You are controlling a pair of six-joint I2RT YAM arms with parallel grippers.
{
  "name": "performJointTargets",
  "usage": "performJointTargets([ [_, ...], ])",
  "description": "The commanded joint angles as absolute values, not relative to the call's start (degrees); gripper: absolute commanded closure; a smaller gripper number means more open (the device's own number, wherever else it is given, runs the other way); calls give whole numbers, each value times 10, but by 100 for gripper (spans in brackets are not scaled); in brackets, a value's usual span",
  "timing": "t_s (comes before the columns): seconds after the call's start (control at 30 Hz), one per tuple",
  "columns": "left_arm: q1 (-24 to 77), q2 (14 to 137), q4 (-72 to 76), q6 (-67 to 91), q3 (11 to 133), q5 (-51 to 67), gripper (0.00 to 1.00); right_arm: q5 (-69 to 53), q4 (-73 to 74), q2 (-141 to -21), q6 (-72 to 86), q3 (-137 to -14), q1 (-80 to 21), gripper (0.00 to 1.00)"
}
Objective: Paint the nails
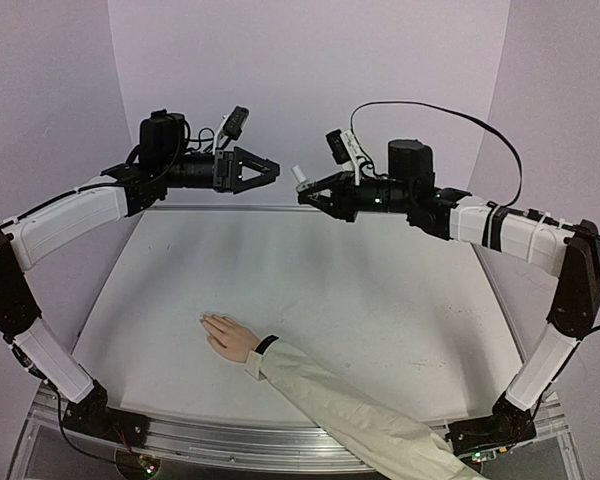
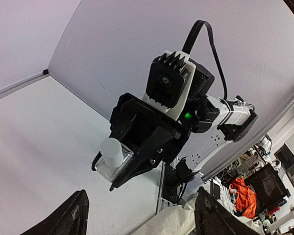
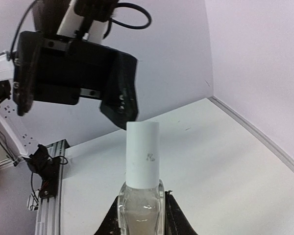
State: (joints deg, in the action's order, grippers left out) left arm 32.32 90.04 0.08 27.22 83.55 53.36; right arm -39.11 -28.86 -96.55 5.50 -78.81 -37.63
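White table [image 1: 380,290]; hand [image 1: 230,336] flat toward near edge.

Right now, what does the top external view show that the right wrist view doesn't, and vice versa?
Only top external: the hand lying flat on the table, with a black wristband and a cream sleeve. Its nails are too small to make out.
Only right wrist: the bottle up close, its clear glass body holding pale liquid, clamped in the right pincer.
Both: the bottle's white cap, and the open left pincer facing it across a gap.
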Motion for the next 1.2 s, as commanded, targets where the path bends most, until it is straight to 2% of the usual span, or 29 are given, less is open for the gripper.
performJointTargets([
  [0.0,326,885,15,307,835,464,32,-299,-290,-946,27,-809,-387,100],
  [0.53,332,918,12,329,850,458,51,-223,-289,-980,5,-842,-450,100],
  [0.97,335,922,11,327,848,473,76,-213,-291,-999,-11,-864,-461,100],
  [1.17,335,919,9,319,843,485,92,-229,-294,-1000,-8,-873,-461,100],
])
